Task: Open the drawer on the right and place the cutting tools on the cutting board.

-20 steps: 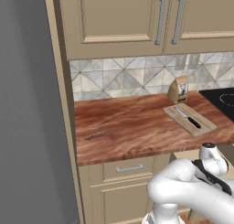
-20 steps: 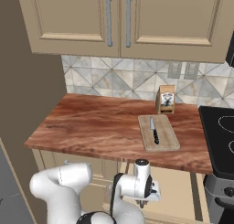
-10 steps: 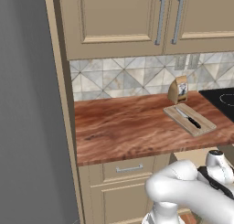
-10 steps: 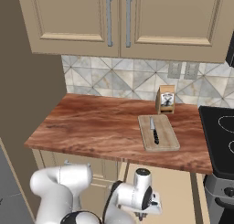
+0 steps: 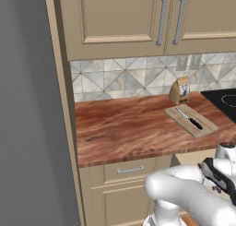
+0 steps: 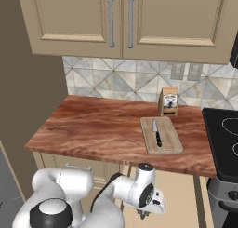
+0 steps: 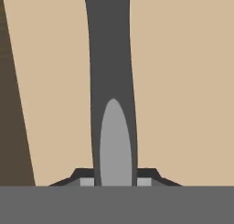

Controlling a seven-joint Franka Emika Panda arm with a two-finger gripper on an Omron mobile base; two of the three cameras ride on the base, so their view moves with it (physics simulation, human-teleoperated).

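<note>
the claw (image 6: 144, 215) hangs low below the bench (image 6: 102, 129) edge, over the open drawer (image 6: 179, 199); in the hand view its tips flank a long dark object with a grey oval on it, seemingly clamped on it, tan drawer floor behind. the claw's fingers are mostly hidden in the base views. one knife (image 6: 157, 135) lies on the single cutting board (image 6: 161, 135), one paper bag (image 6: 168, 101) just behind.

Reddish-brown counter (image 6: 97, 129) under the wall cabinets, cutting board (image 6: 161, 135) lying toward its stove end, one black-handled knife (image 6: 157, 133) lengthwise on the board, small paper bag (image 6: 168, 101) just behind the board, upright
</note>
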